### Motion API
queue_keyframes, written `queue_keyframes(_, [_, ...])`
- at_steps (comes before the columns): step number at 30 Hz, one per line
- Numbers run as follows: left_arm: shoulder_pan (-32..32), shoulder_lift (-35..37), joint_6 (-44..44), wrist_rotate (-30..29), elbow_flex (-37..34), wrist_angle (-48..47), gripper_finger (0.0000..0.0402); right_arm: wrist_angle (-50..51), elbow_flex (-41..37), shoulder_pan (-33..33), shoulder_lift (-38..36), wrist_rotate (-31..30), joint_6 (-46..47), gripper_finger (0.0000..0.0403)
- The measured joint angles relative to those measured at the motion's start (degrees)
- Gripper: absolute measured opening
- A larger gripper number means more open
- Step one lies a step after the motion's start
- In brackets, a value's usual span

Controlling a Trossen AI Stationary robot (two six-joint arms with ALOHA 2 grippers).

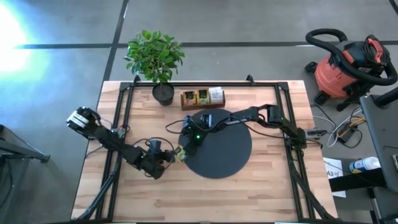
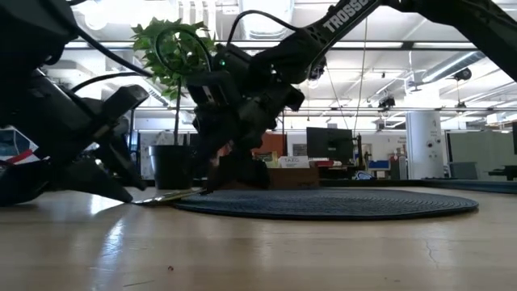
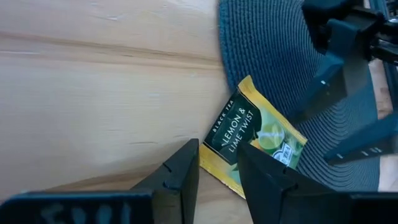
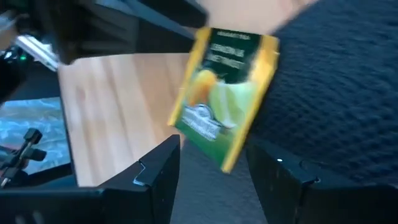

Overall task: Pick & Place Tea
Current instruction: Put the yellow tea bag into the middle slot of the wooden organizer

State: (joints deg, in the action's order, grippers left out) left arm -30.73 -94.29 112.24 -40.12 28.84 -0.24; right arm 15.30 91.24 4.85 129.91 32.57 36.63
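Where mat [image 1: 227, 155] overlaps wood [image 1: 155, 199], seemingly workshop beyond.

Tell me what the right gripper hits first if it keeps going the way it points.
The tea sachet, most likely: it lies straight ahead of the right gripper, between its open fingers, at the mat edge. The left gripper is at the sachet's far end, right behind. Depth is hard to judge.

1. The left gripper [image 3: 217, 177] is covering the near corner of the tea sachet [image 3: 255, 134].
2. Blur is smearing the print on the sachet in the right wrist view.
3. In the wooden tray [image 1: 203, 98] at the desk's far edge, the sachets are showing too small to read.
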Motion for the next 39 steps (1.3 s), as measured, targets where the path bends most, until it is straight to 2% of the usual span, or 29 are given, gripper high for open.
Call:
queue_keyframes(12, [1.06, -3.65, -0.52, -1.55, 3.89, -0.19, 0.0094, -0.28, -1.16, -0.22, 1.76, 3.32, 2.00, 0.0164])
queue_keyframes(19, [1.77, -2.25, -2.52, -5.26, 5.89, 0.40, 0.0094, -0.40, 0.41, -0.30, 1.95, 3.28, 1.98, 0.0117])
queue_keyframes(30, [2.63, -1.79, -5.78, -6.08, 6.47, 1.66, 0.0094, -0.98, 0.50, -0.70, 1.95, 3.00, 1.99, 0.0017])
queue_keyframes(39, [2.61, -0.47, -7.22, -7.06, 6.47, 1.71, 0.0094, -2.71, 0.72, -0.88, 1.78, 1.75, 1.48, 0.0008])
